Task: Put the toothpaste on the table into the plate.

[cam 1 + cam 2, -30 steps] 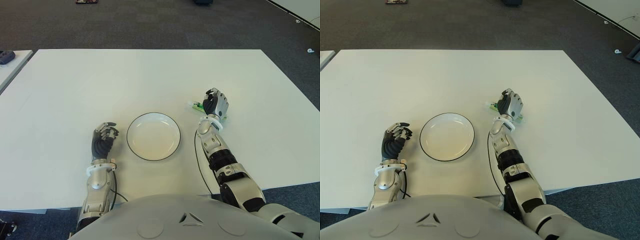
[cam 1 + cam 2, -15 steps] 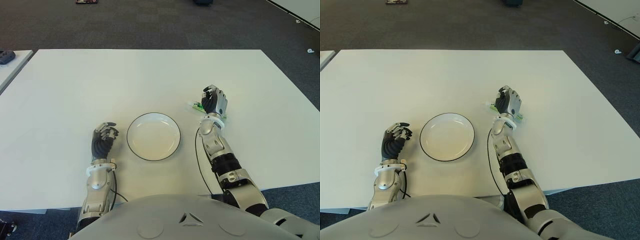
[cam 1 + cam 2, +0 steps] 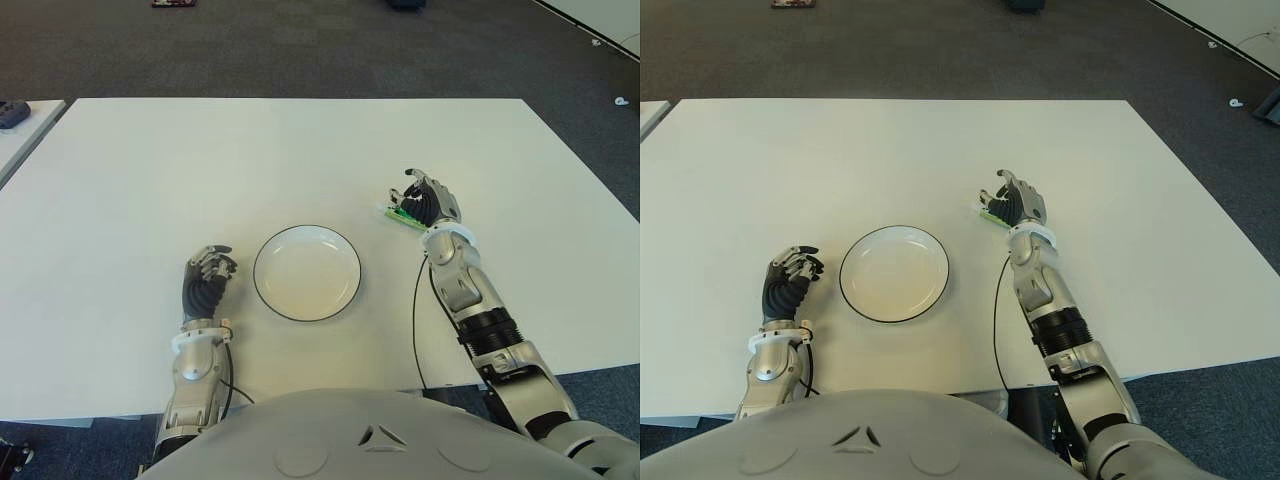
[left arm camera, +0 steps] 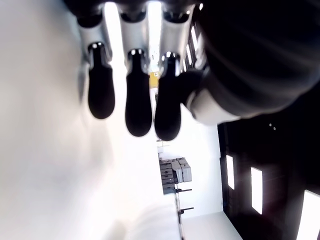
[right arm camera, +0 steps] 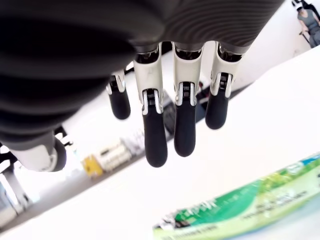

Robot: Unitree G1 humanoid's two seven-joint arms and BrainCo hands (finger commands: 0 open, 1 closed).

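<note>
Right of the empty plate (image 3: 306, 272), green-and-white toothpaste (image 5: 240, 210) lying flat, right hand (image 3: 428, 203) spread over it, ungrasped

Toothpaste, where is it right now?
In the eye views, the toothpaste lies on the white table, right of the plate, under the open right hand.

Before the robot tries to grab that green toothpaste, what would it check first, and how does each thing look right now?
1. Green-and-white toothpaste tube lies flat on the white table: ok.
2. Right hand is at the tube: ok.
3. Its fingers are spread, not closed on the tube: ok.
4. Round white plate with a dark rim holds nothing: ok.
5. Left hand, left of the plate, is out of the way: ok.
</note>
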